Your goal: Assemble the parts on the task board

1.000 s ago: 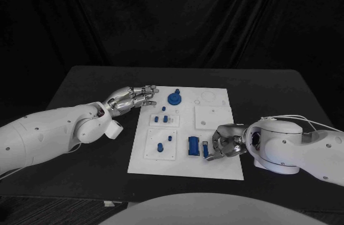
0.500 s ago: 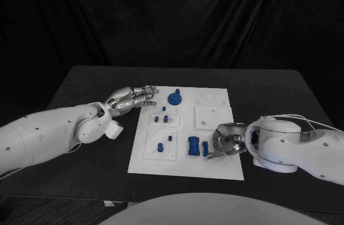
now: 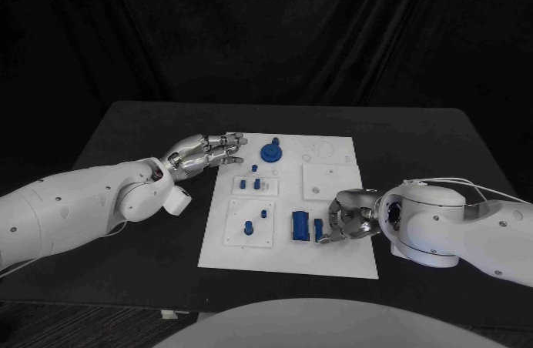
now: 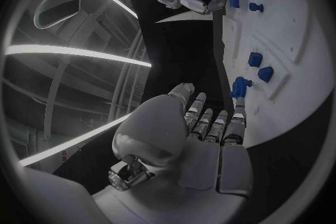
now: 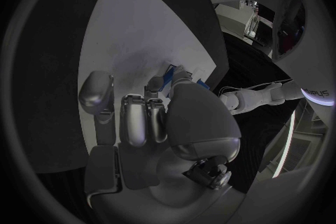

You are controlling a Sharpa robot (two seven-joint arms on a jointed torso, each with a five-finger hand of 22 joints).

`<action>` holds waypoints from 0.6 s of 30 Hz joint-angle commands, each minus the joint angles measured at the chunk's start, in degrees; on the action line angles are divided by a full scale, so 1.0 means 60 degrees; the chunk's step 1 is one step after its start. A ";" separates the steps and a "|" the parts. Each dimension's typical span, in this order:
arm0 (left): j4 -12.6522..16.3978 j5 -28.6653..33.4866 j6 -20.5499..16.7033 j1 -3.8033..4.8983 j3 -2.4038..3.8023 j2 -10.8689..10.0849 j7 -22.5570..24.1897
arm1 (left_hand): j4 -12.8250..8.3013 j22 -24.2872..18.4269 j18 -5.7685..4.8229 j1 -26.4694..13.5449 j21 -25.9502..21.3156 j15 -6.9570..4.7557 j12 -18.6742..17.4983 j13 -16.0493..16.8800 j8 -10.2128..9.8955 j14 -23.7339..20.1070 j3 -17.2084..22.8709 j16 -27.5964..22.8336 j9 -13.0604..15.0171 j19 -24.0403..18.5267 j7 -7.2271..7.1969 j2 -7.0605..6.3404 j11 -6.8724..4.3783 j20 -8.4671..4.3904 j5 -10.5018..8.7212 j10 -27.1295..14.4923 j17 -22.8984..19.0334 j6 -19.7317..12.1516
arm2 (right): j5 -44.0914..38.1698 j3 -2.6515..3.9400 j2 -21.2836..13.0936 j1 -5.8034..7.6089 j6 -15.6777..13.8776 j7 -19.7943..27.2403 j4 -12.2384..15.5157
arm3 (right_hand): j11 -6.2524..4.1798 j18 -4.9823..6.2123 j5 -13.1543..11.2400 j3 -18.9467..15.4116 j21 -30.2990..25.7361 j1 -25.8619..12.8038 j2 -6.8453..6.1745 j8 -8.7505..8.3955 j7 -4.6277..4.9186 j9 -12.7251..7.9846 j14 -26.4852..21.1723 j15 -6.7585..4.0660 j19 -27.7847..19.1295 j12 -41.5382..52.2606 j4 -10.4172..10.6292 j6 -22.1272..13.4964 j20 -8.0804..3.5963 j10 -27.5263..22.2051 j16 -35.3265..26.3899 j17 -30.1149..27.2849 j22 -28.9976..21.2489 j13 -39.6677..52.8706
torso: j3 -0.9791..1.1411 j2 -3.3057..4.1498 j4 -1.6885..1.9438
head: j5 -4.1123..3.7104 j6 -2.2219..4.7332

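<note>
Since a second ago our right silver hand (image 3: 350,221) has kept its fingers closed about the slim blue upright part (image 3: 318,230), pinched at the near right of the white rectangular task board (image 3: 333,259), we judge so as to steady it for seating; beside it the larger blue block (image 3: 299,225) stands in its recess. Our left silver hand (image 3: 206,155) has kept its place over the black counter (image 3: 133,125) at the board's far left edge, fingers loosely extended and holding nothing, probably waiting near the blue knobbed part (image 3: 271,151).
</note>
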 commanded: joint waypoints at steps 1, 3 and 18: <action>0.0026 0.0070 0.0090 -0.0013 0.0009 0.0011 0.0102 | -0.0006 -0.0016 -0.0193 -0.0057 0.0056 0.0040 0.0027 0.0015 0.0042 0.0008 0.0039 0.0059 0.0006 0.0070 0.0025 0.0047 0.0094 0.0029 0.0037 0.0004 0.0013 0.0053 | -0.0067 0.0006 0.0012 -0.0023 -0.0216 -0.0269 -0.0038 | -0.0043 0.0057 0.0113 -0.0031 0.0005 0.0092 0.0183 -0.0033 -0.0014 0.0028 0.0667 -0.0059 0.0023 0.0025 -0.0052 -0.0017 -0.0067 0.0991 0.0011 0.0928 0.1253 0.2516 | 0.0004 0.0008 0.0007 | -0.0015 0.0001; 0.0024 0.0070 0.0092 -0.0013 0.0009 0.0016 0.0102 | -0.0006 -0.0016 -0.0193 -0.0057 0.0056 0.0040 0.0027 0.0015 0.0042 0.0008 0.0039 0.0059 0.0006 0.0070 0.0025 0.0047 0.0094 0.0029 0.0037 0.0004 0.0013 0.0053 | -0.0067 0.0006 0.0031 -0.0023 -0.0182 -0.0289 -0.0056 | -0.0048 0.0059 0.0109 -0.0014 -0.0007 0.0195 0.0260 -0.0026 -0.0020 0.0055 0.0670 -0.0061 0.0020 0.0025 -0.0102 0.0022 -0.0069 0.0991 0.0016 0.0940 0.1250 0.2516 | 0.0006 0.0007 0.0008 | -0.0019 0.0001; 0.0024 0.0070 0.0096 -0.0014 0.0009 0.0003 0.0094 | -0.0019 -0.0019 -0.0195 -0.0066 0.0059 0.0042 0.0028 0.0016 0.0044 0.0010 0.0079 0.0061 0.0006 0.0075 0.0028 0.0040 0.0097 0.0029 0.0039 0.0006 0.0014 0.0053 | -0.0067 0.0007 0.0221 -0.0136 0.0208 -0.0493 -0.0269 | -0.0101 0.0078 -0.1022 -0.0256 -0.0129 0.1071 0.0266 0.0227 -0.0069 0.0380 0.0665 -0.0100 -0.0017 0.0025 -0.0755 0.0669 -0.0100 0.0991 -0.0002 0.0924 0.1222 0.2516 | 0.0009 0.0004 0.0005 | 0.0026 0.0001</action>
